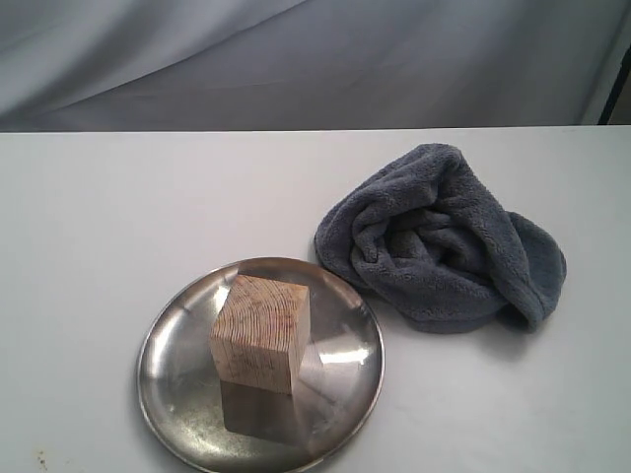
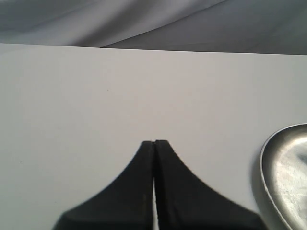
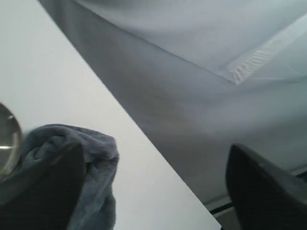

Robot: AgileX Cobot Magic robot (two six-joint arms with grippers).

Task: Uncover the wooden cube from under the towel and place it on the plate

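Note:
The wooden cube (image 1: 259,333) stands uncovered on the shiny steel plate (image 1: 173,379), slightly left of the plate's middle. The dark grey-blue towel (image 1: 441,237) lies crumpled on the table to the plate's right, touching neither cube nor gripper. Neither gripper shows in the exterior view. In the left wrist view my left gripper (image 2: 154,142) is shut with nothing between its fingers, over bare table, with the plate's rim (image 2: 266,165) off to one side. In the right wrist view my right gripper (image 3: 156,160) is wide open and empty, the towel (image 3: 98,163) beside one finger.
The white table (image 1: 99,217) ends at a far edge (image 1: 296,129), with a grey draped backdrop (image 1: 296,59) behind it. A dark post (image 1: 618,84) stands at the far right corner.

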